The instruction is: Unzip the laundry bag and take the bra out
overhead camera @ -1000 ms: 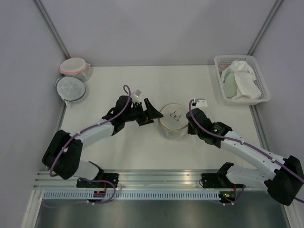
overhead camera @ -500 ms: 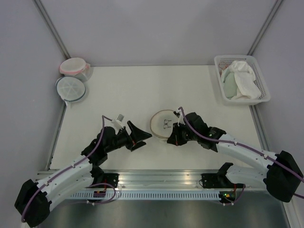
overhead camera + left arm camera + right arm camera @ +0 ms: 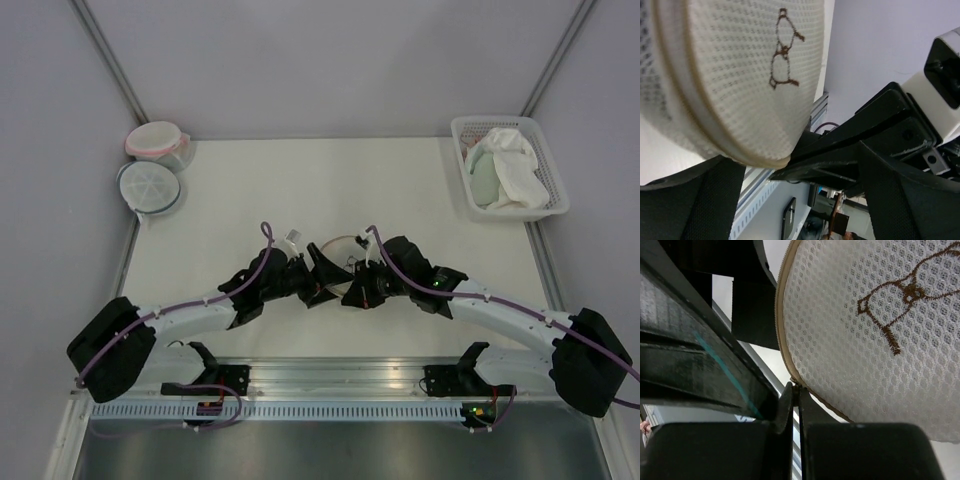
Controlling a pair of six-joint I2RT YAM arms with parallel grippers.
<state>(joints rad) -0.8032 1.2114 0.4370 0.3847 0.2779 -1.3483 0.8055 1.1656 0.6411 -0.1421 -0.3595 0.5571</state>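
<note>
The laundry bag [image 3: 337, 248], a round cream mesh case with a tan zip rim and a small bra drawing, sits tilted between both grippers. It fills the upper left of the left wrist view [image 3: 735, 75] and the right of the right wrist view [image 3: 865, 315]. My left gripper [image 3: 322, 274] is open, with its jaws spread wide at the bag's near-left edge [image 3: 800, 200]. My right gripper [image 3: 353, 290] is shut on the zip pull at the tan rim [image 3: 796, 390]. The bra is not in view.
A pink-rimmed tub [image 3: 155, 140] and a blue-grey-rimmed tub [image 3: 148, 186] stand at the far left. A white basket [image 3: 545, 150] at the far right holds a white cloth [image 3: 515, 165] and a pale green cloth [image 3: 484, 178]. A metal rail [image 3: 330, 375] runs along the near edge.
My left gripper swung back from the near left up to the bag's left edge. My right gripper shifted slightly left along the rim, and the bag tilted more.
</note>
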